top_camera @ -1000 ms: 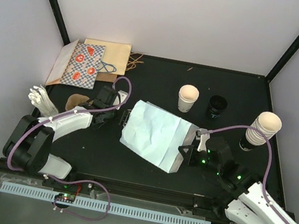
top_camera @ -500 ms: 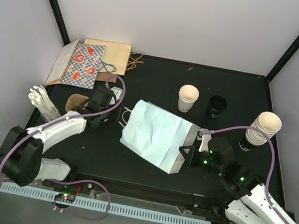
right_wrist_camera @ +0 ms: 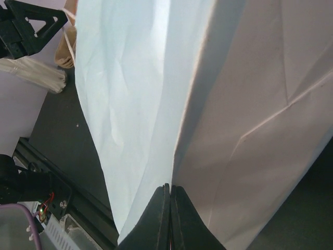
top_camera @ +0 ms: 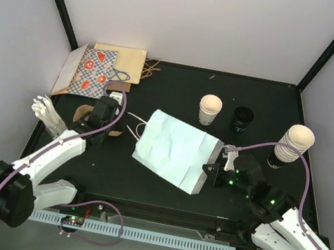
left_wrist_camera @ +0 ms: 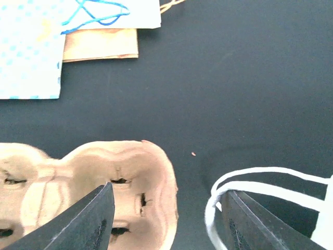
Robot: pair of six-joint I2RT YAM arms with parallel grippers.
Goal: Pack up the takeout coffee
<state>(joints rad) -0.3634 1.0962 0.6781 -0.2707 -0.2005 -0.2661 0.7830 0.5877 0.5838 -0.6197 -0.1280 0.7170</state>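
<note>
R tool (right_wrist_camera: 170, 190) is shut tight, its two dark fingers pinched on a folded edge at the base end of the light blue bag (right_wrist_camera: 135, 78). Paper is trapped btwn them, so the bag is anchored at that end. The grip is judged to be there to keep the flat bag steady while its mouth end is worked.

L tool (left_wrist_camera: 167, 190) is spread wide w/ the bag's white handle btwn the fingers. It hovers well above the table (left_wrist_camera: 234, 78). The cardboard carrier (left_wrist_camera: 78, 182) is below one finger and the bag's white handles (left_wrist_camera: 250, 179) just beside the other. From that spot either could be reached; which is meant can't be told.

Further out, the bag is seen held on its side in the air above mid-table, handles toward the L arm and base toward the R arm. Its mouth isn't opened.

The takeout coffee isn't packed. One cream cup (top_camera: 210, 110) stands upright on the far side of the table, beyond the bag and apart from it, w/ no lid seen on it. A black round item (top_camera: 242, 119) stands just beside it; lids or a dark cup, can't be told. A cup stack (top_camera: 296, 143) stands near the right edge w/ something black at its foot. Flat printed bags (top_camera: 99, 71) lie in the far-left corner.

The task is judged to be at an early stage: the bag must be stood up and opened before any cup can go in. The thin paper is likely to crumple or tip if it's let go too soon.
</note>
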